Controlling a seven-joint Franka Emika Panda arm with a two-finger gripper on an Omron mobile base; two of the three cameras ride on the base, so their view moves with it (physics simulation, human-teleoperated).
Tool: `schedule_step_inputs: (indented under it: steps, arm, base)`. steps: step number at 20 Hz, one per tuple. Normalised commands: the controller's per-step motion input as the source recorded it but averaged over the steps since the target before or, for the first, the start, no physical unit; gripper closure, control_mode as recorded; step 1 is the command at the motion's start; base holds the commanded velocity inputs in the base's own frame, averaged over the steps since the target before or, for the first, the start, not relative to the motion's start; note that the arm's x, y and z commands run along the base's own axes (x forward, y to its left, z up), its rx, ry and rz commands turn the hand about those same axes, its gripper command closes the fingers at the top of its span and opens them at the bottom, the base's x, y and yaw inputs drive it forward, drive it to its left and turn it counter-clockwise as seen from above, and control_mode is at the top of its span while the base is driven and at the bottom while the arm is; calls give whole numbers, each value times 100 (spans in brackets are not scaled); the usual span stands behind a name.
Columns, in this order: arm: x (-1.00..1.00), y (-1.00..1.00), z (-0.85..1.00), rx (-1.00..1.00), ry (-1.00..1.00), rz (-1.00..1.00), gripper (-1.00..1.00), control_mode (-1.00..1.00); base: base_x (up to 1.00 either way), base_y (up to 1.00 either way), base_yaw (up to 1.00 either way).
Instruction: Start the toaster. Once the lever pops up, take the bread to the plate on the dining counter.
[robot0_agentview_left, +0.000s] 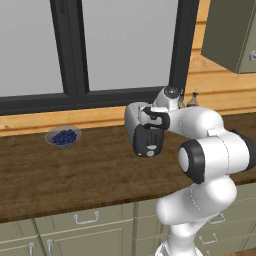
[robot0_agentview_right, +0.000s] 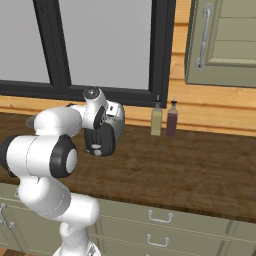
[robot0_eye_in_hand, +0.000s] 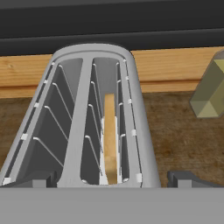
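Note:
The silver-grey toaster (robot0_eye_in_hand: 142, 131) fills the hand view from above, both top slots showing. The bread (robot0_eye_in_hand: 110, 140), a pale slice seen edge-on, stands deep in the right-hand slot. My gripper (robot0_eye_in_hand: 109, 179) hangs just above the toaster's near end, open, one fingertip (robot0_eye_in_hand: 33, 180) over the left slot, the other past the right side of the body, and nothing held. From the base, the toaster (robot0_agentview_left: 131, 120) sits on the wooden top under the window, its black end panel (robot0_agentview_left: 148, 142) facing me. The lever is too small to make out there. The plate and the dining counter are out of view.
A grey glass bowl of blueberries (robot0_agentview_left: 63, 137) stands left of the toaster on the wooden top with cabinet drawers (robot0_agentview_left: 75, 175). Two bottles (robot0_agentview_right: 156, 120) (robot0_agentview_right: 171, 119) stand to its right against the wall. A wall cabinet (robot0_agentview_right: 225, 40) hangs at the upper right.

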Motion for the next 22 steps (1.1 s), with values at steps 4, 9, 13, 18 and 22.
schedule_step_inputs:
  steps: [4,9,13,18,22]
  arm:
    - [0,0,0,0,0,0,-100,-100]
    - [0,0,0,0,0,0,-100,-100]
    - [0,0,0,0,0,0,-100,-100]
    - [0,0,0,0,0,0,-100,-100]
    - [0,0,0,0,0,0,-100,-100]
  base:
    - [0,0,0]
    - [0,0,0]
    - [0,0,0]
    - [0,0,0]
    - [0,0,0]
